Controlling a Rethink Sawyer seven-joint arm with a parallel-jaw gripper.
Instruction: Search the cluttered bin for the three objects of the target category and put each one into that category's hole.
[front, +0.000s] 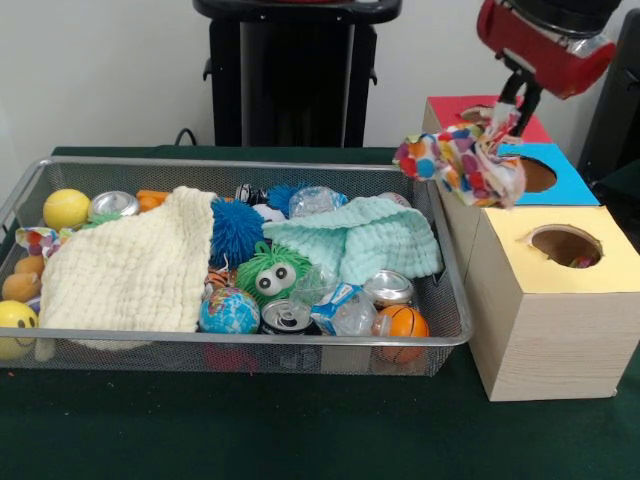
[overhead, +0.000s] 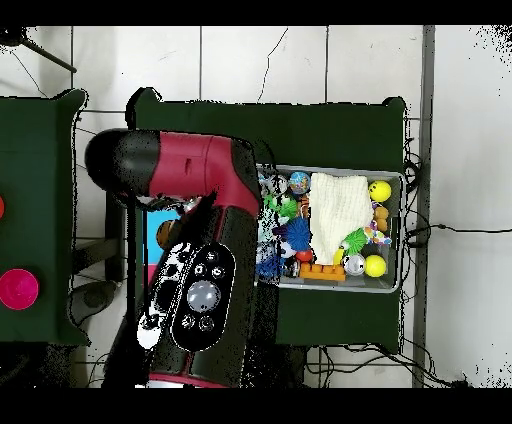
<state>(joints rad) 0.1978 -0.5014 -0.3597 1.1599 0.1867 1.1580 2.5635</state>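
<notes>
Your gripper (front: 503, 118) hangs over the row of sorting boxes, pinching a polka-dot cloth (front: 462, 163) that dangles bunched beneath it. The cloth is clear of the wire bin (front: 250, 342) and hovers between the red-topped box (front: 452, 108) and the blue-topped box (front: 555, 172), its lower folds hanging in the air. The step in hand looks like the delivery leg: one cloth item picked, carried out and waiting to be dropped.

Two more cloths remain in the bin, a cream cloth (front: 130, 265) spread over the left half and a mint cloth (front: 365, 238) to the right of the middle, among cans, balls and a green googly-eyed toy (front: 272, 274). The yellow-topped box (front: 560, 262) stands nearest the camera.

Your next move calls for centring the bundle over the right hole, most likely the blue one, lowering it, then letting go. Loose folds could snag on the rim, so push well in. From overhead, the arm (overhead: 195, 260) hides the boxes.
</notes>
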